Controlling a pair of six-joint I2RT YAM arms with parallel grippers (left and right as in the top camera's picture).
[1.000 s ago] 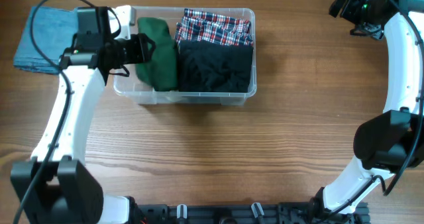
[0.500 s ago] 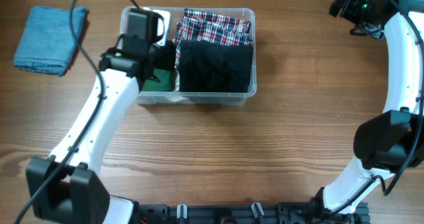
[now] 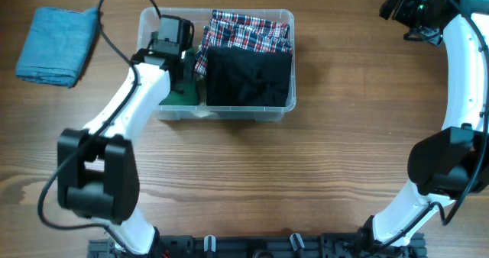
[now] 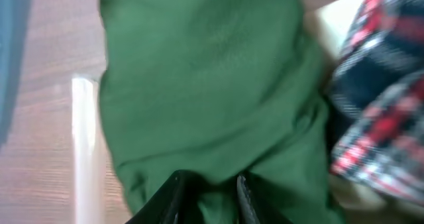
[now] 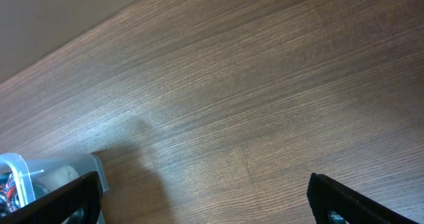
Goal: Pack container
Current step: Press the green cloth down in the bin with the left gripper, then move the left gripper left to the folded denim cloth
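The clear rectangular plastic container (image 3: 229, 114) stands at the table's far centre. The green folded cloth (image 4: 205, 85) now lies pressed into its left end. The left gripper (image 4: 209, 187) has swung in, narrowed onto a fold. The right gripper (image 5: 205, 197) gapes empty. Judged remaining: the blue folded cloth (image 3: 57, 44)

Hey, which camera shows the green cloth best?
The left wrist view: the green cloth fills most of the frame. Overhead, the left arm covers it, leaving a green sliver inside the container. The right wrist view shows none of it.
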